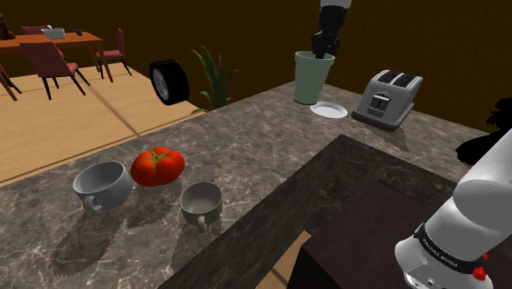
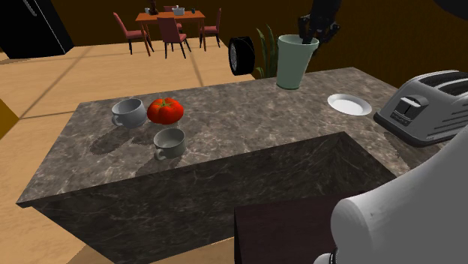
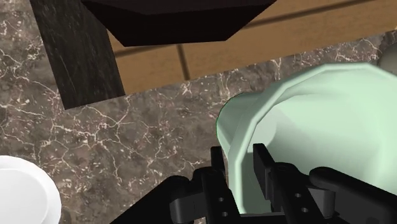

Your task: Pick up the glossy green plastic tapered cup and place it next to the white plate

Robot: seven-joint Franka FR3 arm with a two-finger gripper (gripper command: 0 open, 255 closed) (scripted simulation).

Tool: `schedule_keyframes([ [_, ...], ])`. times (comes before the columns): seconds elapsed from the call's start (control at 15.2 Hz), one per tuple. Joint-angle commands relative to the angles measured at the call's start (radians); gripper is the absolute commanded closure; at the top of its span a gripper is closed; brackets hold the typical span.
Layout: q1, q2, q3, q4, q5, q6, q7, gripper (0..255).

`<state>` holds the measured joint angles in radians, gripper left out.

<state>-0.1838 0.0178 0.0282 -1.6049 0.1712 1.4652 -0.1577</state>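
Observation:
The pale green tapered cup point(image 1: 313, 80) stands upright near the counter's far edge, just beyond the small white plate point(image 1: 329, 110). My black gripper point(image 1: 325, 51) comes down onto the cup's rim. In the wrist view the gripper point(image 3: 240, 159) has one finger inside the cup point(image 3: 318, 121) and one outside, still open around its wall. The plate point(image 3: 22, 191) lies apart from the cup there. In the second exterior view the cup point(image 2: 294, 64) is to the left of the plate point(image 2: 349, 104) and behind it. I cannot tell whether the cup's base touches the counter.
A silver toaster point(image 1: 386, 98) stands close to the plate's right in the shoulder view. A red tomato point(image 1: 157, 166) and two grey mugs point(image 1: 102, 185) point(image 1: 201, 204) sit at the counter's near left. Behind the counter are a tyre point(image 1: 170, 82), a plant point(image 1: 215, 78) and a dining set point(image 1: 49, 45).

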Motion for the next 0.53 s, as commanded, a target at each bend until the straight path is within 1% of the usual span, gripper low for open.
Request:
schedule_keyframes([
  [0.0,-0.023,0.003,-0.022,0.0,-0.006,-0.004,-0.046,255],
  [0.46,-0.107,0.072,-0.1,0.093,-0.028,-0.052,-0.204,255],
])
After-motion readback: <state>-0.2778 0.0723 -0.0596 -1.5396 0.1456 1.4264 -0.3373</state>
